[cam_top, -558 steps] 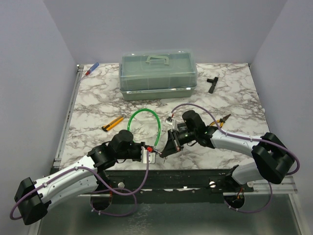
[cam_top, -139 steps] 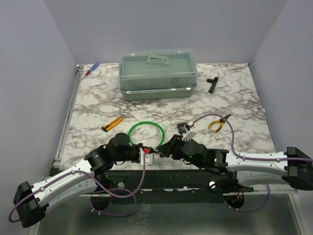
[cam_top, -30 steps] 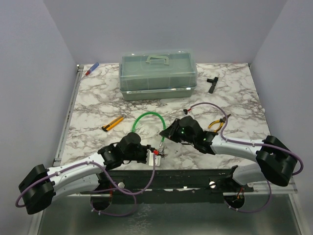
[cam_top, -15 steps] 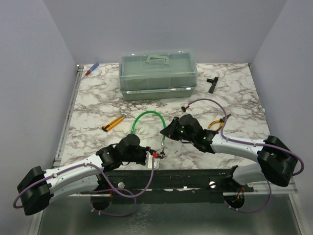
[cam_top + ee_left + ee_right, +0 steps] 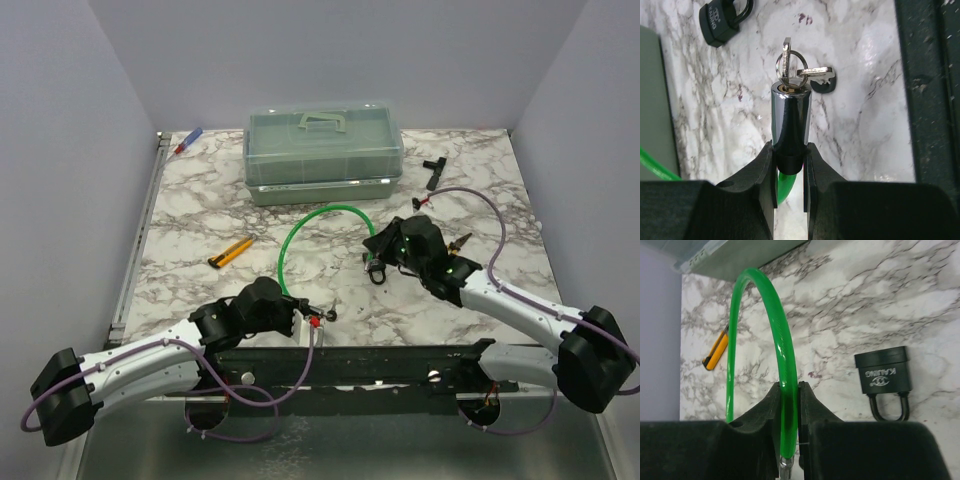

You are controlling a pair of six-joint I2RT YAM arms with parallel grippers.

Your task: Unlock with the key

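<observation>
Your right arm has swung out to the right since a moment ago, taking one end of the green cable (image 5: 785, 350) with it, so the closed loop now stands as an open arch. At the near edge your left gripper (image 5: 790, 152) is clamped on the chrome lock cylinder (image 5: 791, 120). The key (image 5: 786, 54) sits in the cylinder's tip, with a ring and a second key hanging from it. Just beyond, the black padlock (image 5: 883, 374) lies flat on the marble table (image 5: 200, 200). Above it your right gripper (image 5: 788, 390) pinches the cable. Further back lie the orange utility knife (image 5: 231, 251) and then the lidded box (image 5: 323, 150).
</observation>
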